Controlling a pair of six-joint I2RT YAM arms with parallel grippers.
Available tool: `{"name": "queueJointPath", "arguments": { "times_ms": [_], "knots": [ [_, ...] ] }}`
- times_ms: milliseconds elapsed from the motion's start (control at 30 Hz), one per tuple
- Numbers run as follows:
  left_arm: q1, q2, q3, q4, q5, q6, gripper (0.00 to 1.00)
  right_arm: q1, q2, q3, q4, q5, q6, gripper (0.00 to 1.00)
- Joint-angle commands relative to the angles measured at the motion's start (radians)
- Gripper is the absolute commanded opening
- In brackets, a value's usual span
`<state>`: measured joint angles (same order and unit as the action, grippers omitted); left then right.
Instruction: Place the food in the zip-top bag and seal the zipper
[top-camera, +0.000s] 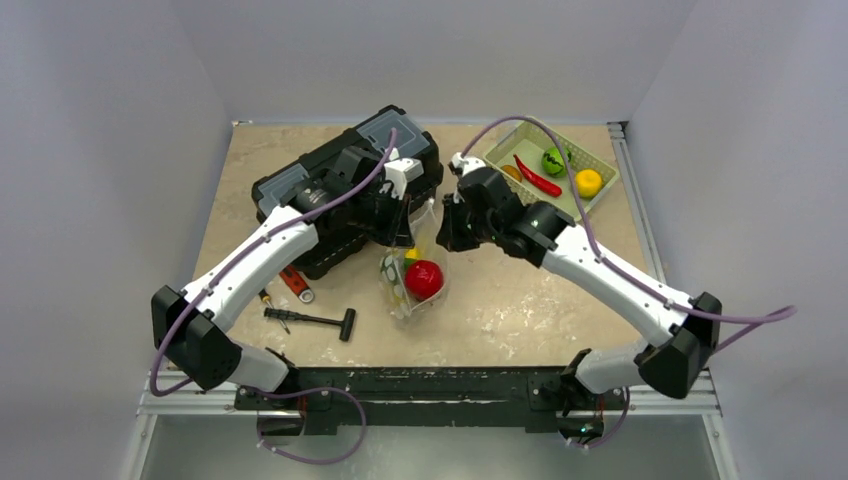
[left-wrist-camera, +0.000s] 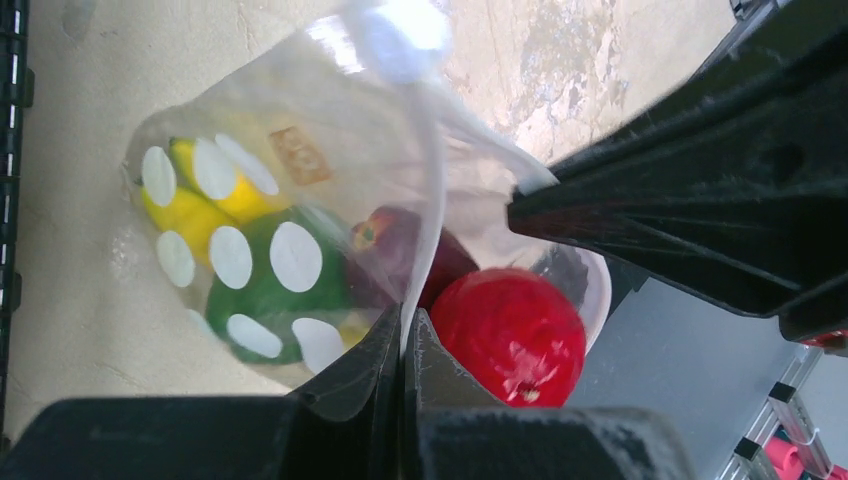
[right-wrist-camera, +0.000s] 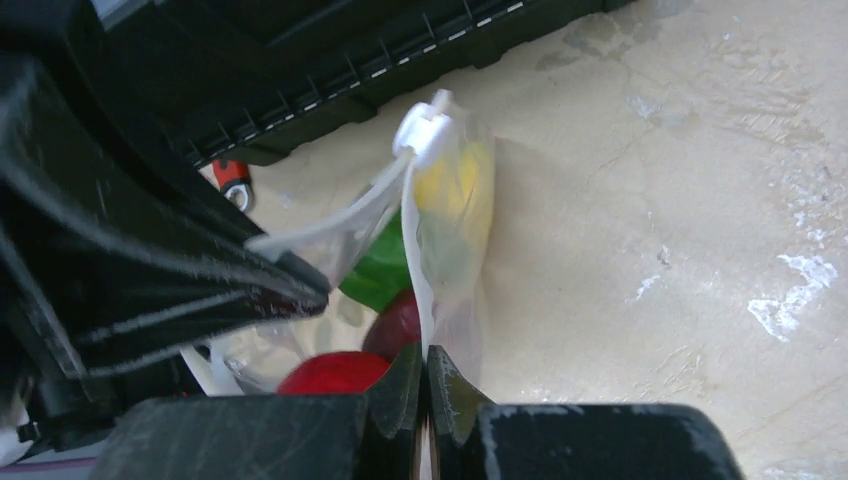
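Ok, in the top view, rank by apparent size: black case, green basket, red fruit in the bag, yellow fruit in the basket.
1. black case
2. green basket
3. red fruit
4. yellow fruit, smaller, though it lies farther from the camera.

I note left arm (top-camera: 262, 248), right arm (top-camera: 610, 268) stretched forward, wrists converging; left gripper (left-wrist-camera: 405, 325), right gripper (right-wrist-camera: 424, 360) both pinched tight.
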<state>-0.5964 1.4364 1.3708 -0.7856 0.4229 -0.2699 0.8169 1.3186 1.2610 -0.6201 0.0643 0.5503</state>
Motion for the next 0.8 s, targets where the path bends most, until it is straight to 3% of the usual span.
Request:
{"name": "queueJointPath", "arguments": {
  "times_ms": [0, 133, 300, 400, 500, 633, 767],
  "knots": [
    [0.003, -0.071, 0.021, 0.016, 0.003, 0.004, 0.0, -0.025, 0.145, 0.23, -0.263, -0.008, -0.059, 0.0],
    [0.004, -0.119, 0.016, 0.016, -0.013, 0.013, 0.0, -0.025, 0.217, 0.358, -0.35, -0.009, -0.093, 0.0],
    [0.003, -0.205, -0.01, 0.026, -0.152, 0.033, 0.0, -0.029, 0.225, 0.29, -0.283, -0.019, -0.106, 0.0],
    [0.003, -0.166, 0.009, -0.024, -0.212, 0.028, 0.0, -0.03, 0.263, 0.316, -0.322, -0.02, -0.123, 0.0],
    [0.003, -0.133, 0.052, -0.074, -0.214, 0.034, 0.0, -0.03, 0.231, 0.377, -0.32, -0.016, -0.124, 0.0],
    [0.004, -0.236, -0.016, 0.031, -0.187, 0.036, 0.0, -0.03, 0.165, 0.463, -0.328, 0.001, -0.118, 0.0],
    [0.003, -0.221, -0.021, 0.016, -0.236, 0.022, 0.0, -0.03, 0.142, 0.379, -0.25, -0.057, -0.099, 0.0]
  ]
}}
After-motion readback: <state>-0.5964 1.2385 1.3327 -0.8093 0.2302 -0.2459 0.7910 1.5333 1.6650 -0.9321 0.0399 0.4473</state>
